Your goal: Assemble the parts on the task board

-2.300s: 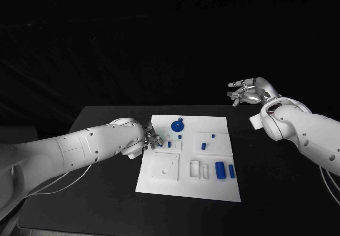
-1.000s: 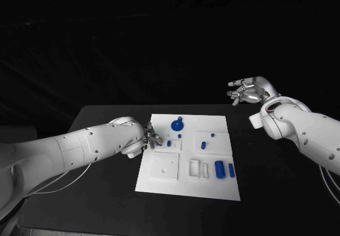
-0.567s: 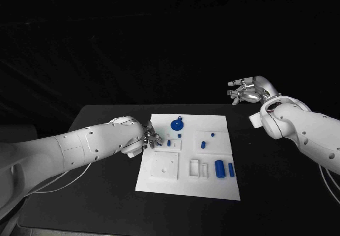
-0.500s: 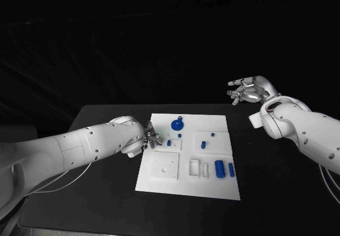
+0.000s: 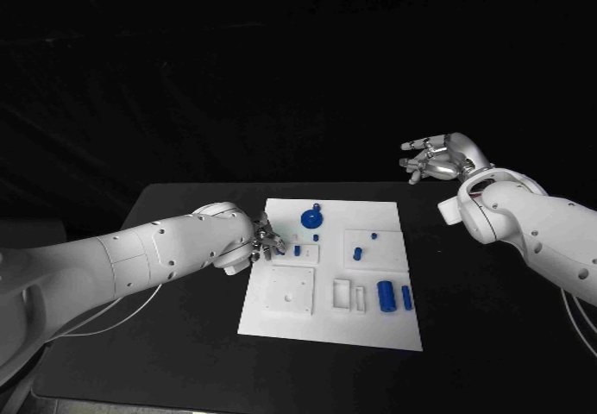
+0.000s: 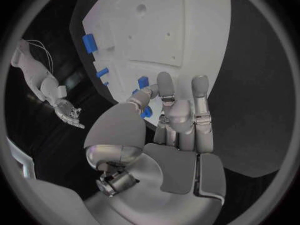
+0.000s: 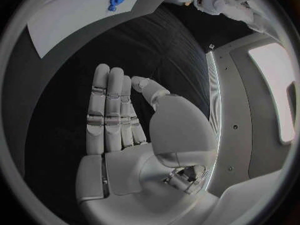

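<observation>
Task board [image 5: 326, 297] lies mid-bench; left hand [image 5: 265, 241] at its nine-o'clock edge, fingers bunched by a small blue part [image 5: 296, 251], grip unclear. Right hand [image 5: 436, 159] hangs open, empty. A slip could knock the part loose.

Both arms wore smooth white shells dotted with small dark screw holes (thin pale cables trailed beneath); the left hand [image 5: 265, 241] and right hand [image 5: 434, 160] were jointed silver metal.

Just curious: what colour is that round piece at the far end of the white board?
Blue; the round piece shows best in the head view, against the white task board.
</observation>
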Controlling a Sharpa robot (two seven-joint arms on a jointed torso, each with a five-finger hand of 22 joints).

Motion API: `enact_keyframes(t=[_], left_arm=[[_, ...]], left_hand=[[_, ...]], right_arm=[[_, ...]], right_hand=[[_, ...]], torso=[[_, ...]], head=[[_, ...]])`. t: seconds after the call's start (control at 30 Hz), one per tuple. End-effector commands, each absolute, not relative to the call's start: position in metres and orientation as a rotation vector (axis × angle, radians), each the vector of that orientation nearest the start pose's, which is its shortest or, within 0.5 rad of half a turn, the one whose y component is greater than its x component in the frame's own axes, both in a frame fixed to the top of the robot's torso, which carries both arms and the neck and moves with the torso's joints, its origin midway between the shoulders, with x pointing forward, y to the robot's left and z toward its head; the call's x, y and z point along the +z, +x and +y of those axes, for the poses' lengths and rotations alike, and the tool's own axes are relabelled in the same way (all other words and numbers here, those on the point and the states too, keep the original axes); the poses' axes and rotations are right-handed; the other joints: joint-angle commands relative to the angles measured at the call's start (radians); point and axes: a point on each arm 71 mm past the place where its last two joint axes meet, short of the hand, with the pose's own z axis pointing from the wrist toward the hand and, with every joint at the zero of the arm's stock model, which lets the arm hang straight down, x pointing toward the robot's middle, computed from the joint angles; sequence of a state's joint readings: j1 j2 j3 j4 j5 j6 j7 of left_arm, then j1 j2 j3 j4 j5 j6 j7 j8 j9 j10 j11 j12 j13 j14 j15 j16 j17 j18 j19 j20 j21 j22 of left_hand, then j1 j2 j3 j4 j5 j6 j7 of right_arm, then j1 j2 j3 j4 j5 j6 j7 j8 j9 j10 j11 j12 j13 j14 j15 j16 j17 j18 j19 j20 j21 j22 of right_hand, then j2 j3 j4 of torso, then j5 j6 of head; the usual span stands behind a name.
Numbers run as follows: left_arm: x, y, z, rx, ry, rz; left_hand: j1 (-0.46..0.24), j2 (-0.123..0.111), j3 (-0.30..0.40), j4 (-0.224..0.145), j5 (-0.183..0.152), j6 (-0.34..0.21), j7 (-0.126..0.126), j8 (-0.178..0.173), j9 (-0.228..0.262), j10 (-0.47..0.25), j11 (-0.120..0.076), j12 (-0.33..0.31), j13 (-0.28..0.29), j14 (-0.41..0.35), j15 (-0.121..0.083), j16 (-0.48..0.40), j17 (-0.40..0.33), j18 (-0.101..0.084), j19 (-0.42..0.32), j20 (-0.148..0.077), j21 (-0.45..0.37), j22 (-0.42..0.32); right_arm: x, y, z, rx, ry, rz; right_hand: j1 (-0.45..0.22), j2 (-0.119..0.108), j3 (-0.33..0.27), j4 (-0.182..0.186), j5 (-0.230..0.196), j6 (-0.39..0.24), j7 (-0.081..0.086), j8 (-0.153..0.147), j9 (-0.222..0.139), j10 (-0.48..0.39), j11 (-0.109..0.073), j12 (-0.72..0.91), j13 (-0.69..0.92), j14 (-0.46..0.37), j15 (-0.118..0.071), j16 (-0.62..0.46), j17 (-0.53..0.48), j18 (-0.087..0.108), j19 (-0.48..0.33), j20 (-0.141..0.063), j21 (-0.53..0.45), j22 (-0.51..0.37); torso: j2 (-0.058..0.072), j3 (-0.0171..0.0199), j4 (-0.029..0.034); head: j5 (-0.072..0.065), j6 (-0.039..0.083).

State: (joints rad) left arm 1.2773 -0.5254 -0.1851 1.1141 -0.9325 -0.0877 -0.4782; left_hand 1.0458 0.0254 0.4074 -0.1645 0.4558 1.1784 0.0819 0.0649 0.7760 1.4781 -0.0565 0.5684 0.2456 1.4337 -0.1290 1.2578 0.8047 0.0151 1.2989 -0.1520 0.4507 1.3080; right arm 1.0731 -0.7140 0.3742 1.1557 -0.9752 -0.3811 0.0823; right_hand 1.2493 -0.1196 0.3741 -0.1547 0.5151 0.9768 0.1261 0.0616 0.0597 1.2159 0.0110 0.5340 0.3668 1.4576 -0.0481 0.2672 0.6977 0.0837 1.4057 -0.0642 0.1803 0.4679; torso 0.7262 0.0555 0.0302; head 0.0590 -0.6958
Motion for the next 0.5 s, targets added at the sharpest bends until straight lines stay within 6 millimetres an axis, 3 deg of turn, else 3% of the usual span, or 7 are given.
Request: enact_keyframes(t=[0.03,0.5], left_arm=[[-0.2501,0.5420,0.1775,-0.349,-0.386,2.216],[-0.2503,0.5449,0.1780,-0.339,-0.381,2.227]], left_hand=[[-0.005,0.009,0.028,-0.022,-0.006,0.146,-0.105,0.003,0.002,0.038,-0.017,0.006,0.001,0.003,-0.003,0.004,0.002,0.006,-0.002,0.004,0.002,0.017],[-0.021,0.020,0.029,-0.009,-0.013,0.154,-0.109,0.002,0.006,0.038,-0.018,0.015,0.012,0.004,-0.003,0.017,0.018,0.005,-0.002,0.005,0.002,0.017]], right_arm=[[-0.1341,0.5665,-0.2760,0.891,0.558,1.348],[-0.1357,0.5670,-0.2746,0.892,0.560,1.353]], right_hand=[[-0.005,0.002,0.002,-0.005,0.004,0.008,0.003,-0.001,0.002,-0.006,0.000,0.002,0.000,0.004,0.003,-0.004,0.000,0.000,-0.008,0.000,0.004,-0.001],[-0.004,0.002,0.004,-0.006,0.003,0.007,0.003,-0.001,0.002,-0.006,0.000,0.003,0.000,0.003,0.003,-0.004,0.000,0.000,-0.009,0.000,0.005,-0.003]], torso=[[0.000,0.0004,-0.0009],[0.001,-0.0005,-0.0009]], head=[[0.000,0.000],[-0.002,-0.002]])
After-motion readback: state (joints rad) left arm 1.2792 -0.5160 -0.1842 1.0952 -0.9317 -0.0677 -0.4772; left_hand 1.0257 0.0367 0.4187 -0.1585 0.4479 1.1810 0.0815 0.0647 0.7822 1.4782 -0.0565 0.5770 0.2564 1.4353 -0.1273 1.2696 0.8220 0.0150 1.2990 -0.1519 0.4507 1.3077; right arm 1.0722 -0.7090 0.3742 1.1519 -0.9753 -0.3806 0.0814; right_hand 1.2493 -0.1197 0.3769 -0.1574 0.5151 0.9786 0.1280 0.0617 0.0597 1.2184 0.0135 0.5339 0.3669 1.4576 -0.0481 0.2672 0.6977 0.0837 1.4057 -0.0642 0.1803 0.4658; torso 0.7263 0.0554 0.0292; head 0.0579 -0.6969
